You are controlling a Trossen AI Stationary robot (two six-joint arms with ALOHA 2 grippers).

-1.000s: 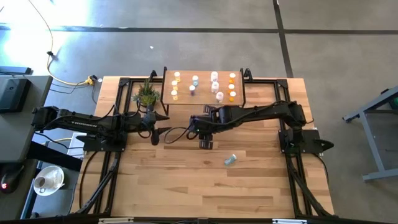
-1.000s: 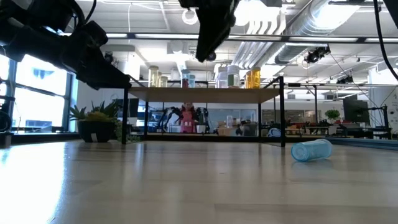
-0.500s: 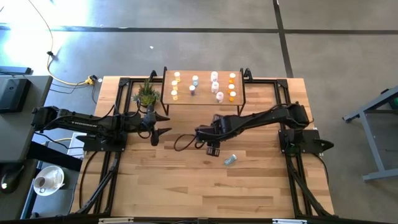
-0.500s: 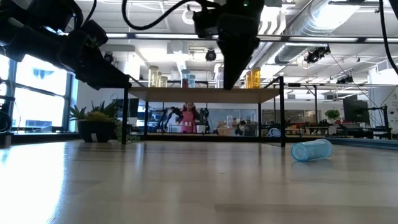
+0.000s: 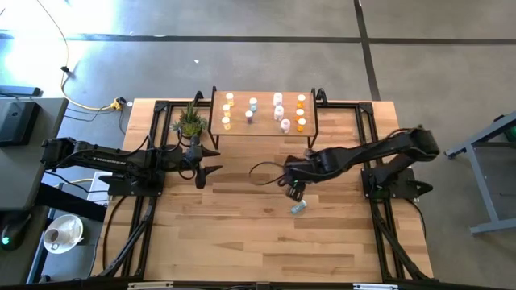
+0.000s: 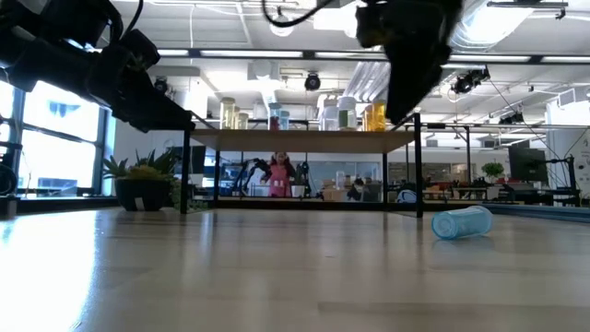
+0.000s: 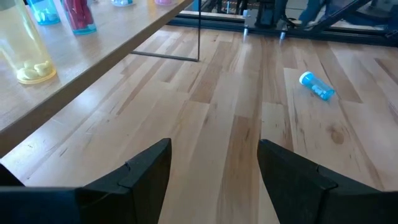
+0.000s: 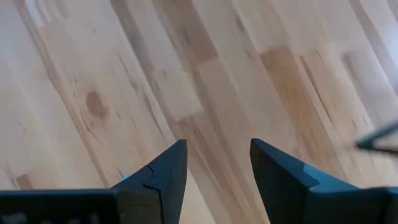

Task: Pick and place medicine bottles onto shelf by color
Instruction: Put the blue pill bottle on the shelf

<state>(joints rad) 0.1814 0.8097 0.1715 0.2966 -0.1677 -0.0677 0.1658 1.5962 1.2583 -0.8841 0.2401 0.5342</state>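
My right gripper (image 5: 295,192), fingers apart and empty, hovers at eleven o'clock of the fallen blue plastic medicine bottle (image 5: 299,207) (light, apt to roll), best pinched mid-body.

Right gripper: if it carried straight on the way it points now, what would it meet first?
The right gripper points down with fingers open and empty. Straight ahead its wrist view shows only bare table. The blue bottle lies just beside that line, so it would probably touch wood first.

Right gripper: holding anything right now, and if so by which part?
Nothing. The right gripper is open and empty above the table, close to the blue bottle lying on its side. The left gripper is empty too.
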